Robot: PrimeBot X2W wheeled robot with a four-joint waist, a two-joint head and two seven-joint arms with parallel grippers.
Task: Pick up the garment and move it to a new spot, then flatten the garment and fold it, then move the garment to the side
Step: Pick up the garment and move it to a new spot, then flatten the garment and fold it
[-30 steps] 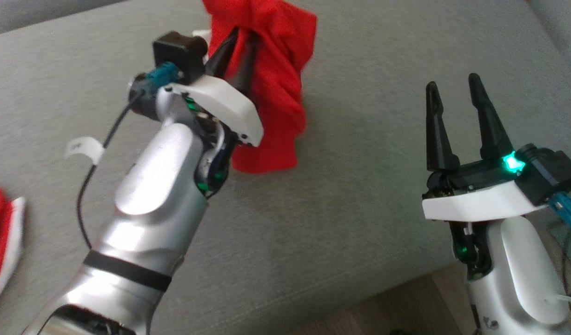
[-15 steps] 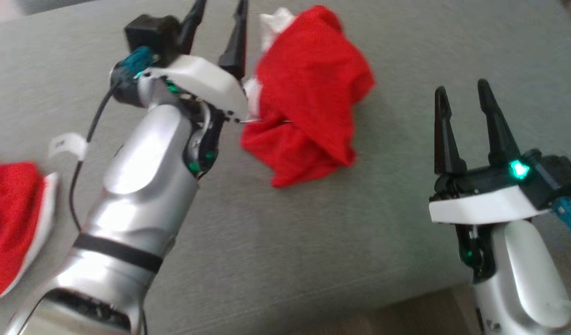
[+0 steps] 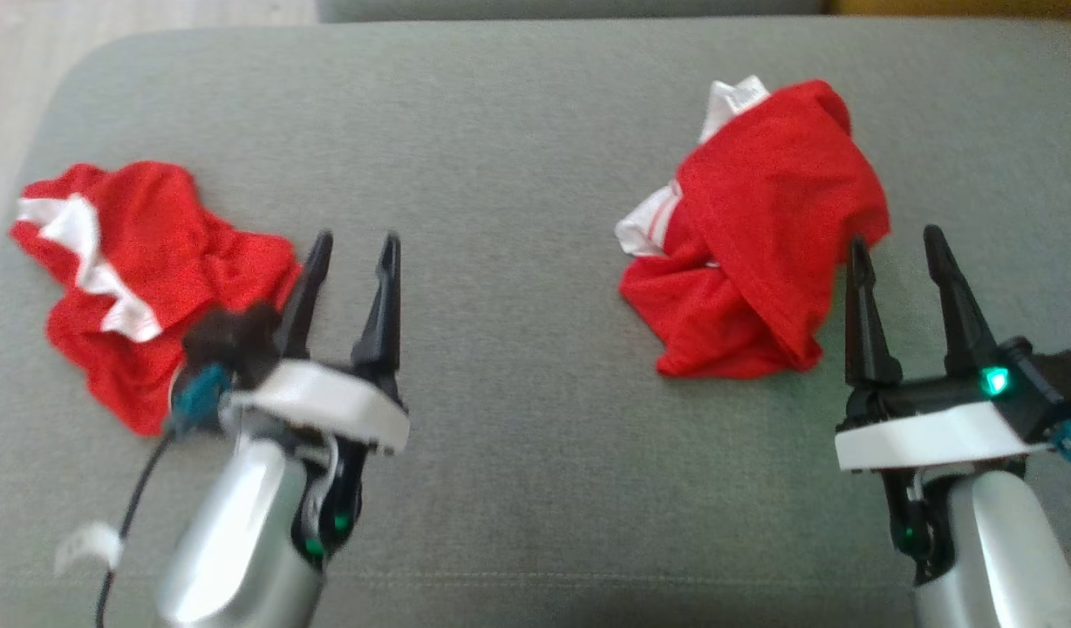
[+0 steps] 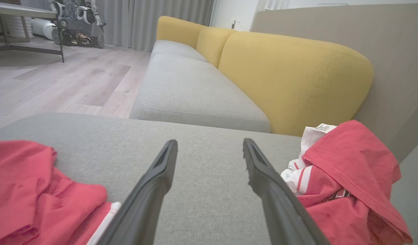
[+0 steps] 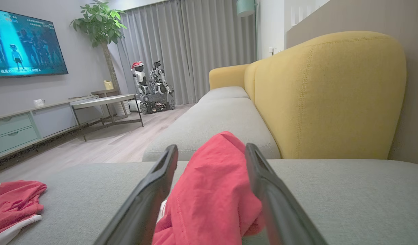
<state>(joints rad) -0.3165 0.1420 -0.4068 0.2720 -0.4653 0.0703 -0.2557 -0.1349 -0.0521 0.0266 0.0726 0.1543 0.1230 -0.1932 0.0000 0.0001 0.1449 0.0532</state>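
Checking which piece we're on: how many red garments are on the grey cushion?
2. The left garment lies crumpled at the grey cushion's left end, beside the left gripper; the right garment is bunched just ahead of the right gripper.

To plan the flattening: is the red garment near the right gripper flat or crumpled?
Crumpled: the red garment sits bunched in a heap on the grey cushion.

Left pincer (image 3: 358, 240) released the garment (image 3: 762, 218); it apparently drew back.
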